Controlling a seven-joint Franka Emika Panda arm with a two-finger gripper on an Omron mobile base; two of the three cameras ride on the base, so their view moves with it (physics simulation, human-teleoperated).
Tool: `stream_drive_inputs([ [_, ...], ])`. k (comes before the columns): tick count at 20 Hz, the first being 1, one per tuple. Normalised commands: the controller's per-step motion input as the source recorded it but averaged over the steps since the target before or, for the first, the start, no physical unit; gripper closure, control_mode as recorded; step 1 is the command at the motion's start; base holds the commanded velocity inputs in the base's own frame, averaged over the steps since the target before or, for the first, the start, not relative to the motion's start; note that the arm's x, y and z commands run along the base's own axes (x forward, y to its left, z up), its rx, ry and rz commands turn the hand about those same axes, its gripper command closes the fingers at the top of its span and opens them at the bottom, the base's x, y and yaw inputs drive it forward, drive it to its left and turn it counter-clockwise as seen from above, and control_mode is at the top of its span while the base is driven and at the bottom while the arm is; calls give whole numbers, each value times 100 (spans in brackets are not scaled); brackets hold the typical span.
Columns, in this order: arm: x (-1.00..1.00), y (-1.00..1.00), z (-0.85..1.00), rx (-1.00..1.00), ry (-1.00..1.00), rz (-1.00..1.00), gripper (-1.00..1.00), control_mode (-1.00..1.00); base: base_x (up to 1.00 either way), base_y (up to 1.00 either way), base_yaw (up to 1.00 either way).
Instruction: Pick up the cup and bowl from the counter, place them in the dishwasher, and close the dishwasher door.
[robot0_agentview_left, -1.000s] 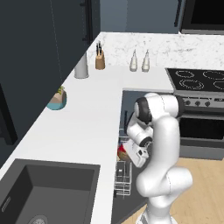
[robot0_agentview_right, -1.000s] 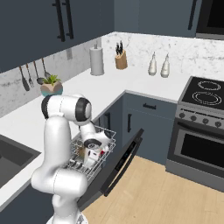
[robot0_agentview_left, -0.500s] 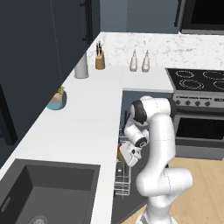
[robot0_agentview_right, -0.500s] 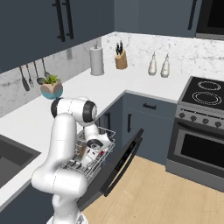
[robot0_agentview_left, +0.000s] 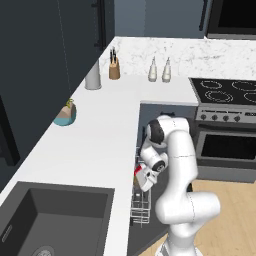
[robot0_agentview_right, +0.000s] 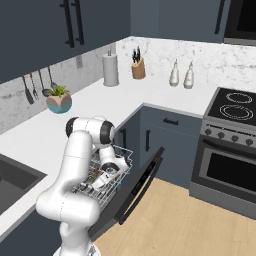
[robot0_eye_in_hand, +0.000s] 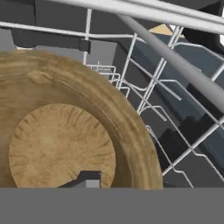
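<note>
No writing can be read on anything. The hand (robot0_agentview_right: 102, 179) is down inside the white wire rack (robot0_agentview_right: 120, 159) of the dishwasher (robot0_agentview_right: 132, 192), whose door (robot0_agentview_right: 141, 184) hangs open toward the wooden floor (robot0_agentview_right: 200, 225), leaving room beside the oven (robot0_agentview_right: 227, 172). Close up, the wooden bowl (robot0_eye_in_hand: 61, 131) lies in the rack against the wires (one fingertip (robot0_eye_in_hand: 87, 178) shows before it); whether the hand grips it I cannot tell. A red cup (robot0_agentview_left: 137, 170) peeks out beside the wrist. The bench (robot0_agentview_left: 95, 140) carries a plant pot (robot0_agentview_left: 65, 113).
</note>
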Motion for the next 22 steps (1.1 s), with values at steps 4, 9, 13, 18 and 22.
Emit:
stream_drive_inputs([
  [4, 5, 2, -18, 0, 15, -14, -100, -100, 0, 0, 0],
  [9, 0, -3, 0, 0, 11, -16, -100, -100, 0, 0, 0],
  [13, -1, -36, 0, -1, 10, -20, -100, -100, 0, 0, 0],
  [18, -4, -40, 21, -1, 5, -21, -100, -100, 0, 0, 0],
  [22, -27, -35, 59, -4, 1, -20, -100, -100, 0, 0, 0],
])
